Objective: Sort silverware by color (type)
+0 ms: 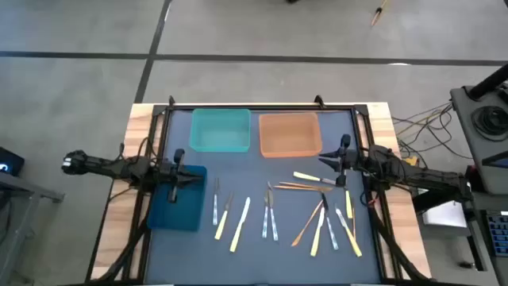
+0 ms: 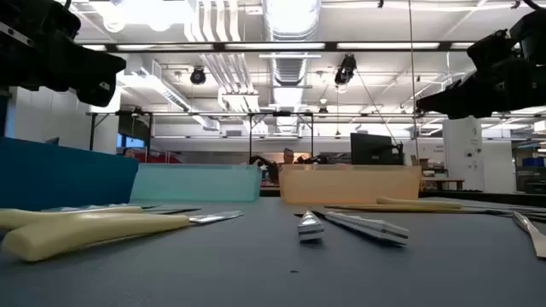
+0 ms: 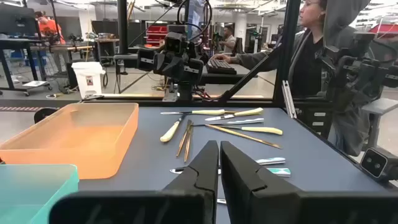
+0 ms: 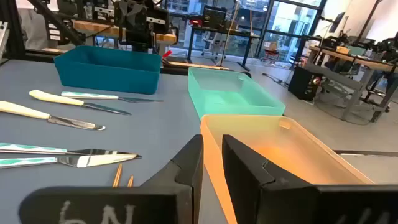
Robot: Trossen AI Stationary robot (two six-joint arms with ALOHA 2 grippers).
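Observation:
The silverware lies loose on the dark mat (image 1: 254, 238): pale yellow pieces (image 1: 240, 224), silvery grey ones (image 1: 270, 218) and orange-tan ones (image 1: 305, 226), most of them right of centre. My left gripper (image 1: 186, 176) hovers shut over the dark blue bin's (image 1: 176, 202) far right corner, with nothing in it (image 3: 219, 163). My right gripper (image 1: 329, 163) hangs just right of the orange bin's (image 1: 290, 133) near corner. A narrow gap shows between its fingers (image 4: 211, 163), and nothing is in it. Both grippers are clear of the silverware.
A teal bin (image 1: 220, 129) stands at the far edge beside the orange bin, and the dark blue bin sits at the left. A black frame (image 1: 262, 107) rims the mat. People and desks show in the room beyond (image 3: 305, 43).

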